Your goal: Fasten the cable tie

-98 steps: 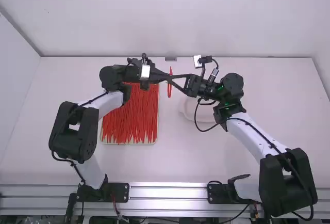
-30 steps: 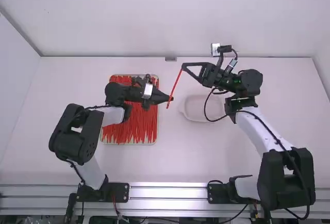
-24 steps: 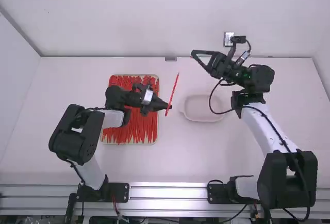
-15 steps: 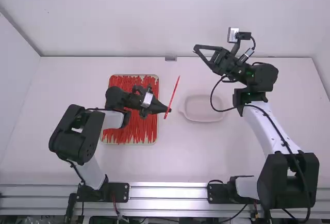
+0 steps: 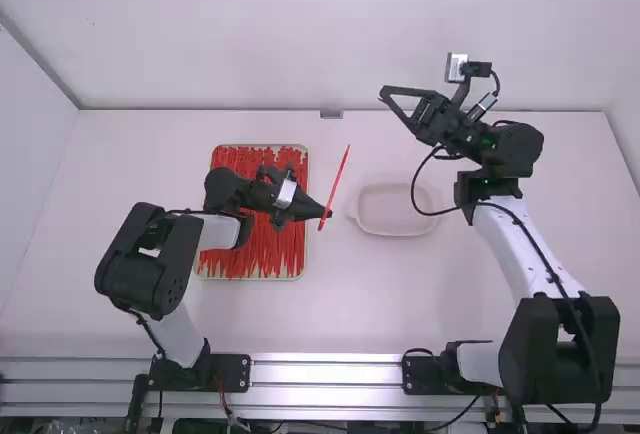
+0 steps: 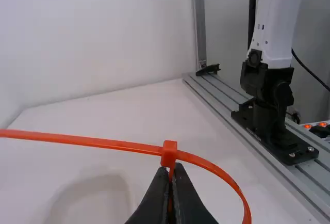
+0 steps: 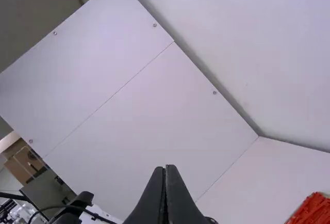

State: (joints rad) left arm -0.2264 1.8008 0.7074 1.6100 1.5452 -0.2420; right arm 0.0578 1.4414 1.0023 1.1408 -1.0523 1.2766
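Beside the white oval dish (image 5: pixel 395 212), left gripper (image 5: pixel 318 216) clamps a thin red plastic cable tie (image 5: pixel 338 176); left wrist view reveals its looped strap; right gripper (image 5: pixel 384 92), beyond the dish, closed.

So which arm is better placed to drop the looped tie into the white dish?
Left. The left gripper is shut on the looped cable tie, close beside the white dish. The right gripper is shut, empty, and points upward.

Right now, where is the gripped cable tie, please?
The cable tie is near the high view's middle, in the left gripper, between the tray of ties and the white dish.
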